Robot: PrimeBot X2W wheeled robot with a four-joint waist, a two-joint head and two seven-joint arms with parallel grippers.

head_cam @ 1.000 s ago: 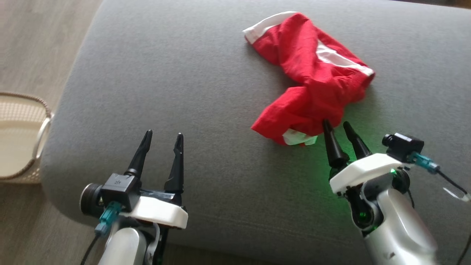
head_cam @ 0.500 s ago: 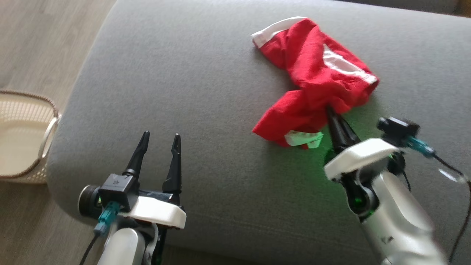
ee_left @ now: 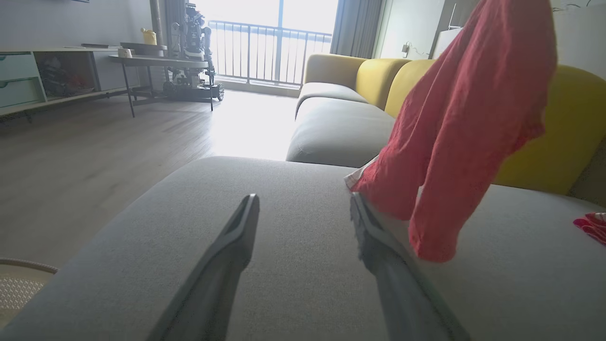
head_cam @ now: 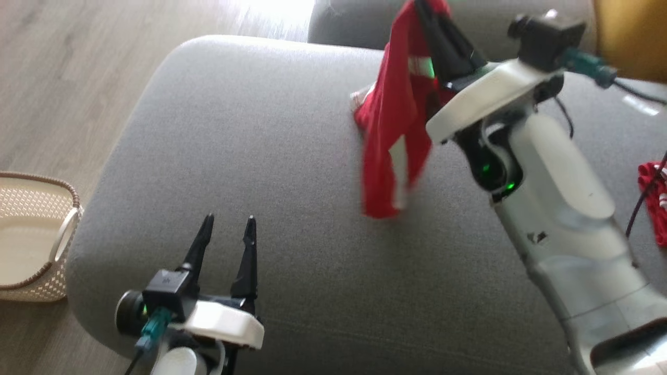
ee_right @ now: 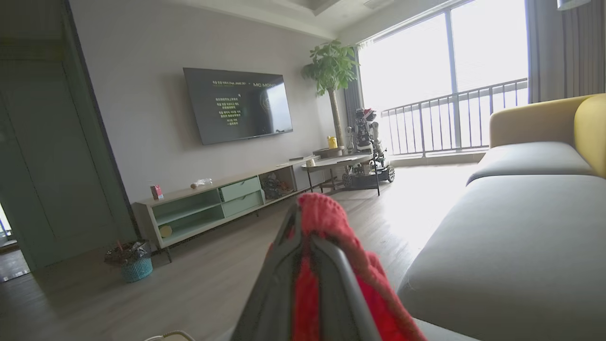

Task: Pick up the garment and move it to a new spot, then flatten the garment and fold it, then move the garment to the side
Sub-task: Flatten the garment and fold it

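Now the biggest change is on the sofa (head_cam: 250,156): a second ago the garment (head_cam: 393,135) lay bunched on the grey seat, and it now hangs in a long red drape from the raised right gripper. The head camera has also swung, so the sofa's shift in that view is the camera's doing and not the seat's. The right arm has risen with the cloth. Its right gripper (head_cam: 432,21), which a second ago stood open at the near edge of the heap, has snapped closed, and the right wrist view shows red fabric pinched between the two fingers and spilling over them. The garment dangles from that one pinch point, white trim showing. Its lower end hangs just over the seat, and I cannot tell whether a far corner still brushes the cushion. The left gripper (head_cam: 229,219) has not joined in. It holds low near the front edge, jaws spread and empty, well apart from the cloth. The basket (head_cam: 36,234) sits on the floor beside the sofa's left end, and a small red item (head_cam: 654,198) lies at the far right. For the task, the pick-up looks done and the carry to a new spot has begun, while flattening and folding are all still ahead. A single-point hold means the cloth will likely land crumpled and need spreading.
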